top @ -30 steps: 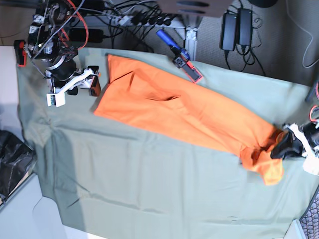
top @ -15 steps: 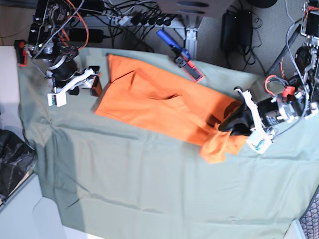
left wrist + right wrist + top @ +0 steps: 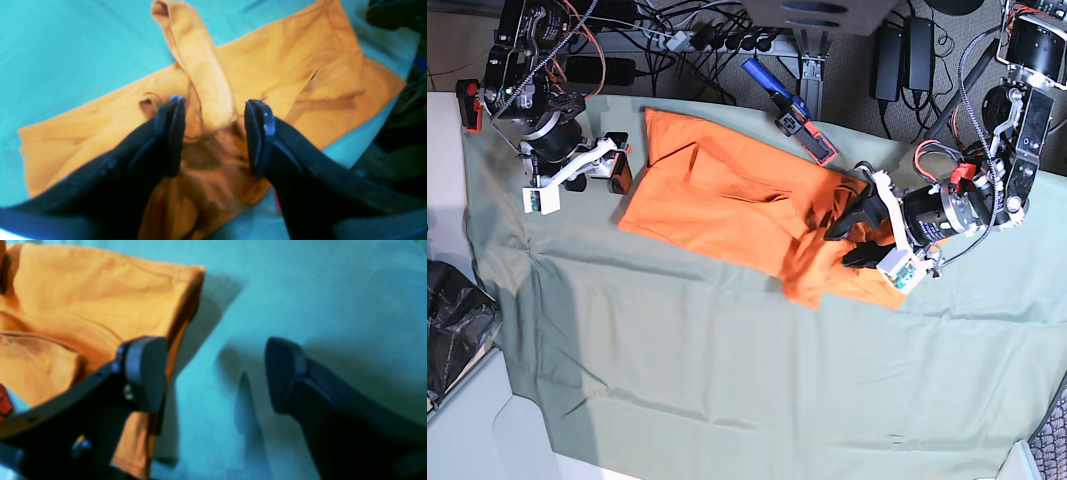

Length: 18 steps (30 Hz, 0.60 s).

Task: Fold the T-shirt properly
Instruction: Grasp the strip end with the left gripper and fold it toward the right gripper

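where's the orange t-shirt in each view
Base: T-shirt upper middle, lying on the green sheet.
Left wrist: fills the centre, a bunched fold between the open left hand.
Right wrist: upper left, its edge by the right hand.
Shared landmark: the green sheet.

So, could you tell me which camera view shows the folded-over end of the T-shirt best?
The left wrist view: the T-shirt fills it, with a bunched fold rising between the open left gripper's jaws. The base view shows the whole shirt, but the gripper partly covers that end. The right wrist view shows only the opposite edge.
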Each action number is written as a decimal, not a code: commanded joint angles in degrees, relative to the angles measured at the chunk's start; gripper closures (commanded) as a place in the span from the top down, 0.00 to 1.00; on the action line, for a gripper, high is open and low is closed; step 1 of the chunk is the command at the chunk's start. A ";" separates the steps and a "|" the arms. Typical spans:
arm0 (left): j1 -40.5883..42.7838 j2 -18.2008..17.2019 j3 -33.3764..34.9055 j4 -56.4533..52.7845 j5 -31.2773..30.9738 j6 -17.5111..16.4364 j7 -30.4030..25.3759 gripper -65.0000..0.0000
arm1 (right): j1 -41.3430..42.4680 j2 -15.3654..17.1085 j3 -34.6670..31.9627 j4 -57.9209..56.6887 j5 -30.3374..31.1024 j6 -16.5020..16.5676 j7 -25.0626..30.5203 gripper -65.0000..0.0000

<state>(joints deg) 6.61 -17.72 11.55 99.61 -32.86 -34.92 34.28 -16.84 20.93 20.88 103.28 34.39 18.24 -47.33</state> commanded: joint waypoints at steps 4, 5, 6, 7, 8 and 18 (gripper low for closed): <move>-1.05 1.57 -0.22 0.83 -4.85 -0.24 -1.22 0.50 | 0.11 -0.96 0.48 0.92 3.41 5.77 -0.87 0.69; -1.07 1.73 -0.22 0.85 -5.68 -0.87 -1.18 0.50 | 0.13 -2.05 0.50 0.92 3.61 5.77 -1.42 0.69; -1.07 1.73 -0.22 0.96 -6.56 -2.10 -1.18 0.50 | 0.11 -3.21 0.48 0.92 3.85 5.77 -1.79 0.69; -1.07 1.68 -0.22 1.09 -7.45 -3.30 -0.94 0.50 | 0.13 -4.55 0.48 0.92 3.89 5.77 -1.88 0.69; -1.07 1.68 -0.33 1.31 -8.26 -4.50 -0.44 0.50 | 0.13 -5.77 0.48 0.92 4.02 5.77 -1.84 0.69; -1.03 2.36 -0.33 2.86 -18.16 -5.08 2.01 0.50 | 0.15 -14.45 2.34 0.90 2.49 5.75 -1.11 0.69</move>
<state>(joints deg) 6.31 -15.38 11.44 101.41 -49.82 -38.44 37.52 -16.97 5.87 22.74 103.28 36.29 18.24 -49.74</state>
